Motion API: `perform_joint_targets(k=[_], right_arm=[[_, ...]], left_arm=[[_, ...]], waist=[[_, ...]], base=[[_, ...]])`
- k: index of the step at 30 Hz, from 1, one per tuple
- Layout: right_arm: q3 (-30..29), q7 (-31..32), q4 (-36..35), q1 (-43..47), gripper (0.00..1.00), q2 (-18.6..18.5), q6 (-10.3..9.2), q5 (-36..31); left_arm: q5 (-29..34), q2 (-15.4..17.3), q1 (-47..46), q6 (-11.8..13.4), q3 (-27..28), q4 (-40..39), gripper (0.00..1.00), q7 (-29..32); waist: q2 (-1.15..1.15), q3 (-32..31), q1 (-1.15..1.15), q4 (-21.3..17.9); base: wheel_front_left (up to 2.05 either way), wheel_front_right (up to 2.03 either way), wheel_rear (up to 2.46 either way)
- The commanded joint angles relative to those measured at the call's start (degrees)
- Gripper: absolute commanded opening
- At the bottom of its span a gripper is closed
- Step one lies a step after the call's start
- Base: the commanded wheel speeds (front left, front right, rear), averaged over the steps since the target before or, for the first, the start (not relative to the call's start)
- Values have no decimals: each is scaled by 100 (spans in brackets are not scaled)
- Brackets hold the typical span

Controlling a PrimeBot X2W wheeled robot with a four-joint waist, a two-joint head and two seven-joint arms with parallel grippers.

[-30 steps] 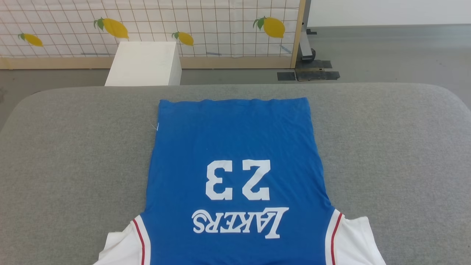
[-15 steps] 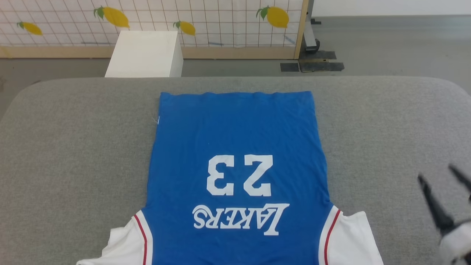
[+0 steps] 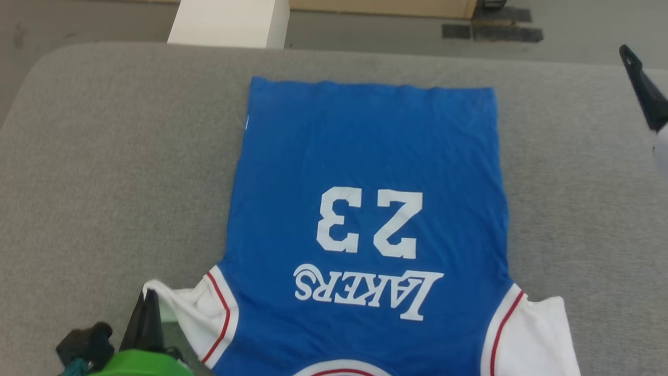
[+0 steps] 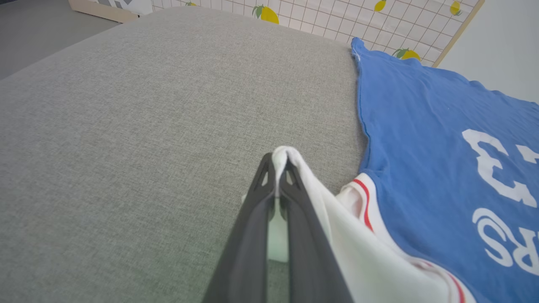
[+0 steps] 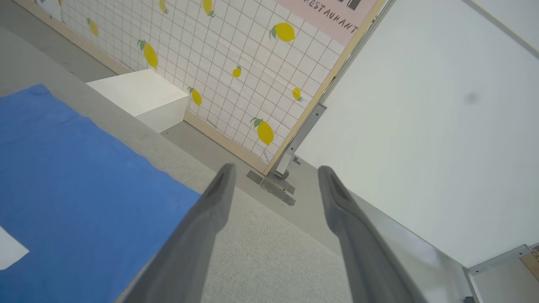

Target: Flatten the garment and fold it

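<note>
The shirt's (image 3: 365,156) neck end ran off the bottom edge of the head view, and the right sleeve was cut there too. At that view's right edge the right tool (image 5: 273,176) showed as one blurred dark finger. The left tool (image 4: 278,166) was pressed together on the tip of the shirt's white left sleeve, with cloth draped over its fingertips. The right tool stood spread wide, holding nothing, over the grey worktop (image 3: 104,156) to the right of the shirt. The shirt lay flat, print up, mid-worktop.
</note>
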Motion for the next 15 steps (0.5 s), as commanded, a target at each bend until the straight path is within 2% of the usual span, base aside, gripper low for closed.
perform_joint_targets(k=[1,5,9,13,15], right_arm=[[253,343,146,-301,100,-132,-11,216],[1342,1725,529,-1313,100,-637,-11,936],[2080,2840,763,-2217,100,-845,-11,1772],[2156,3849,1306,-2810,100,-706,-11,2623],[2185,4185,1587,-2990,100,-706,-11,2660]], left_arm=[[64,-77,-182,-47,-6,-50,0,-22],[195,-306,-479,-151,-47,-120,0,-22],[293,-507,-717,-249,-125,-152,0,-22],[350,-640,-915,-322,-222,-149,0,-22],[362,-678,-994,-350,-274,-141,0,-22]], waist=[[0,634,-1,527],[0,1066,-1,848],[0,1457,-1,1131],[0,1769,-1,1391],[0,1887,-1,1502]], base=[[0,0,0],[0,0,0],[0,0,0],[0,0,0],[0,0,0]])
